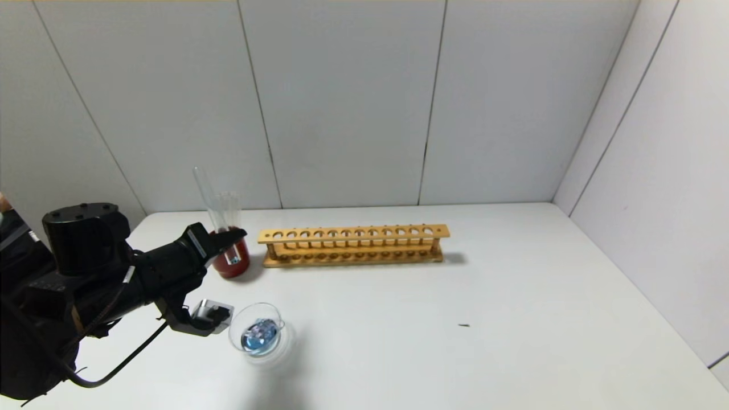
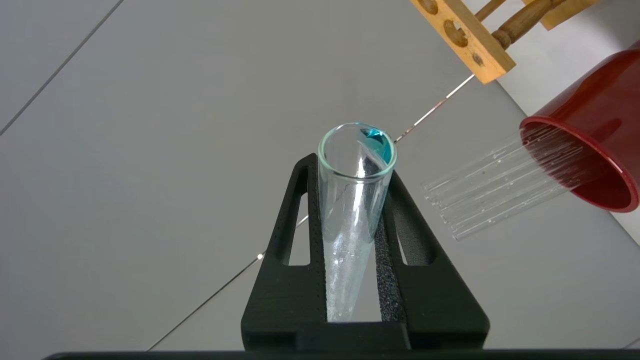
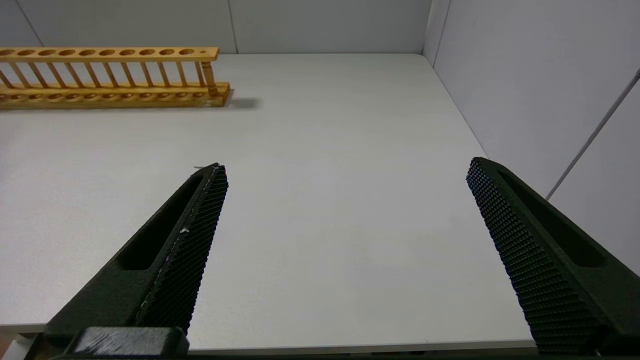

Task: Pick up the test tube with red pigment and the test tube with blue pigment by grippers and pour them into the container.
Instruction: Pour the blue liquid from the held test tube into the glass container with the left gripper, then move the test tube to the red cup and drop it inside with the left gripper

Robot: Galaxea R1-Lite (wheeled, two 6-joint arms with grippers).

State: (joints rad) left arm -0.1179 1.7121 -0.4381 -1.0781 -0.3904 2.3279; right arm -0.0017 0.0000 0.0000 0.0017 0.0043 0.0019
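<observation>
While clamped shut, left hand (image 2: 356, 175) grips the blue-pigment test tube (image 2: 352, 200).

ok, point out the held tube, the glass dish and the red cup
test tube with blue pigment (image 2: 356, 170), left wrist view, wall near its mouth
container (image 1: 239, 327), head view, left rim
red cup (image 1: 234, 266), head view, lower outer wall

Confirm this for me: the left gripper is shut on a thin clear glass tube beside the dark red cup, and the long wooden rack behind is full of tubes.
Not quite. The long wooden rack is empty, as the head view shows. The rest stands: the left gripper is shut on the thin clear glass tube beside the dark red cup.
</observation>
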